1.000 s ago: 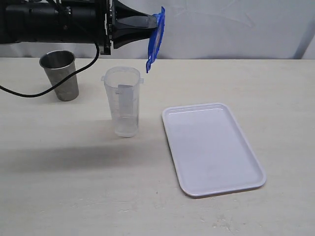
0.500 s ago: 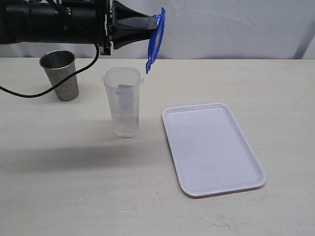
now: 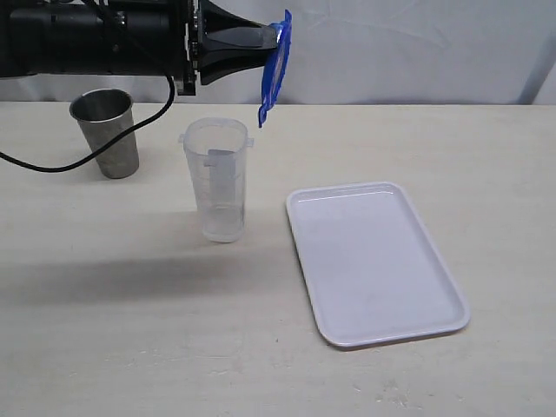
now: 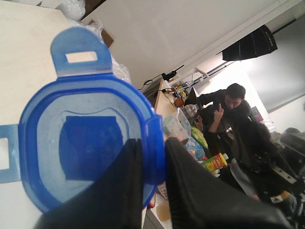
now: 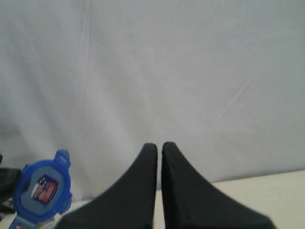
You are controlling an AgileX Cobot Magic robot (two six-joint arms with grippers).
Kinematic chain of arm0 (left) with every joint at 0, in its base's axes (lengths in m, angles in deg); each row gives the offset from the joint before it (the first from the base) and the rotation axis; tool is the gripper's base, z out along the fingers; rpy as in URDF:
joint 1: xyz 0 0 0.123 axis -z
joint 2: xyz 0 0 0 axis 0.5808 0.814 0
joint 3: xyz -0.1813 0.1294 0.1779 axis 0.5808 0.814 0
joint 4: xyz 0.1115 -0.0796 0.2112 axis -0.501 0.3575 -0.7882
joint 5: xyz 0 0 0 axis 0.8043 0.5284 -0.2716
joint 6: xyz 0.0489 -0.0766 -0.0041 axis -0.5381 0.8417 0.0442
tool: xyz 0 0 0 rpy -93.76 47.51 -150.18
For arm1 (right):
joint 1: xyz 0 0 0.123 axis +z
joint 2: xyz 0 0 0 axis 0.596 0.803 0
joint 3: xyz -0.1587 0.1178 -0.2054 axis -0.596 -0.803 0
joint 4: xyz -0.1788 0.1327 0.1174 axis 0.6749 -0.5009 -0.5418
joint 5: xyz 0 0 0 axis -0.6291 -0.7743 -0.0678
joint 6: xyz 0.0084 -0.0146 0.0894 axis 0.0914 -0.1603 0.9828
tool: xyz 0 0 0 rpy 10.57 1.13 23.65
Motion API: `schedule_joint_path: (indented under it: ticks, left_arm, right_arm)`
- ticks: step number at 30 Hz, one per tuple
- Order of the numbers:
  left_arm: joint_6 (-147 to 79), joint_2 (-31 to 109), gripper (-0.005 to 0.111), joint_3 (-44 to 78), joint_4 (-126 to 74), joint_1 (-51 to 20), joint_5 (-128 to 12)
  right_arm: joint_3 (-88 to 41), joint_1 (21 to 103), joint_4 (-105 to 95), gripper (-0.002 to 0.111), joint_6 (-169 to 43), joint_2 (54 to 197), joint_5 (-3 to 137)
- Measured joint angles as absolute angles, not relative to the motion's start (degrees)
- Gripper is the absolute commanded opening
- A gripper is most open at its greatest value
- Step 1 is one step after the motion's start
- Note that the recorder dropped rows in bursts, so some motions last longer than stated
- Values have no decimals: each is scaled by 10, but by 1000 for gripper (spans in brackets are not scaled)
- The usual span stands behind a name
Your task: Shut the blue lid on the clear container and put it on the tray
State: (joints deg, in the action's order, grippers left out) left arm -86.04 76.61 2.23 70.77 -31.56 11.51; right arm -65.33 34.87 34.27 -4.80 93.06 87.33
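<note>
Holding still since a second ago: pinching lid [image 3: 276, 69] on edge with left end effector [image 3: 271, 36], raised near container [image 3: 216, 178]; keeping right end effector [image 5: 159, 145] pressed together. Capping not begun.

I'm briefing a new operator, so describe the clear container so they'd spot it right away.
On the pale table, look left of the white tray: two cups stand there. The clear container is the taller, see-through plastic one nearer the tray, unlike the grey metal cup.
</note>
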Motion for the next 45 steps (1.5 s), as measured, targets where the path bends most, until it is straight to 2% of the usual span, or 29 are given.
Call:
schedule_joint_path:
  ticks: [2,7,9,15,22,29,33,45]
  left_arm:
    - [-860,766,0,22,708,-316,115]
    - [-863,766,0,22,701,-317,115]
    - [-864,766,0,22,688,-325,116]
    - [-853,766,0,22,679,-328,116]
    - [-839,766,0,22,674,-279,117]
    - [-836,766,0,22,666,-276,119]
    - [-836,766,0,22,665,-270,119]
    - [-836,766,0,22,612,-269,120]
  right_arm:
    - [-605,349,480,9,79,1027,921]
    - [-462,349,701,41,268,1260,1115]
    - [-401,349,737,47,301,1346,1196]
    - [-288,349,742,47,307,1519,1328]
    - [-205,345,754,48,307,1620,1360]
    - [-131,297,717,48,347,1707,1367]
    - [-97,300,716,48,363,1764,1365]
    - [2,377,777,47,334,1782,1356]
